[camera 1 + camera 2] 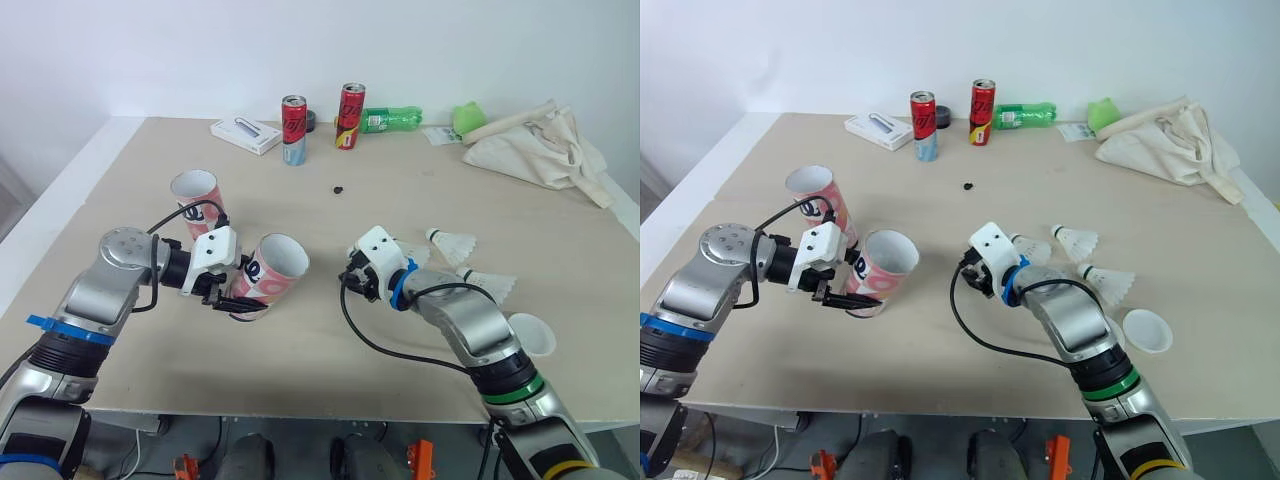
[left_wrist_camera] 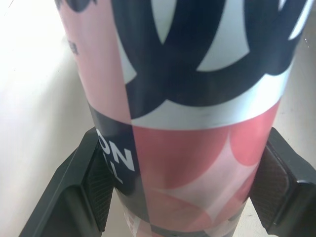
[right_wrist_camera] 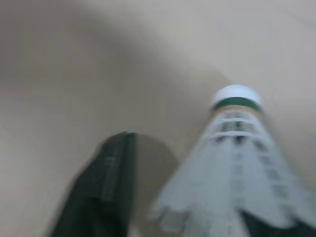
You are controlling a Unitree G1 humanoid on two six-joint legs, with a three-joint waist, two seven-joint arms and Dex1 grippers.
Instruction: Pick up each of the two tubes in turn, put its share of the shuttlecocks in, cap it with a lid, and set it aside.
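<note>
Pink-and-navy tube (image 2: 197, 163); white, green-banded shuttlecock (image 3: 236, 148)

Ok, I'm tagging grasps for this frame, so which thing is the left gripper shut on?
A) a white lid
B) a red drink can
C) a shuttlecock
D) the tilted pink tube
D: the left gripper has its two black fingers pressed on either side of the tilted pink tube, as the left wrist view shows close up.

We're clamping the tilted pink tube (image 1: 272, 265) in our left end effector (image 1: 236, 300); our right end effector (image 1: 356, 280) is hovering near shuttlecocks (image 1: 452, 242).
</note>
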